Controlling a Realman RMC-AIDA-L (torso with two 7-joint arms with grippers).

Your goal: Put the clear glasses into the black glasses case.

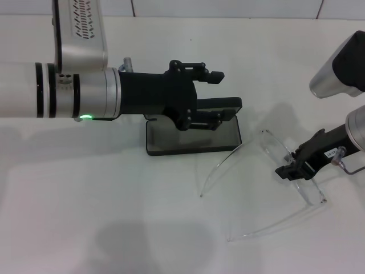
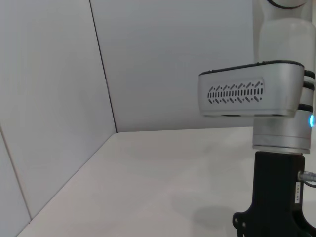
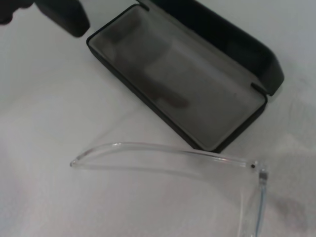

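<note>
The black glasses case [image 1: 191, 141] lies open at the table's middle, grey lining up and lid raised at its far edge; the right wrist view shows the case [image 3: 187, 84] with nothing inside. My left gripper [image 1: 219, 95] hovers over the case, open, its fingers well above the lid. The clear glasses [image 1: 272, 142] rest to the right of the case, arms unfolded and pointing toward the table's front. My right gripper [image 1: 293, 165] is closing on the lens. One clear arm [image 3: 163, 150] shows just in front of the case.
White tabletop [image 1: 114, 228] stretches out in front and to the left. A white wall [image 2: 173, 59] bounds the table's far side. The left wrist view shows only wall, table and an arm link [image 2: 252, 94].
</note>
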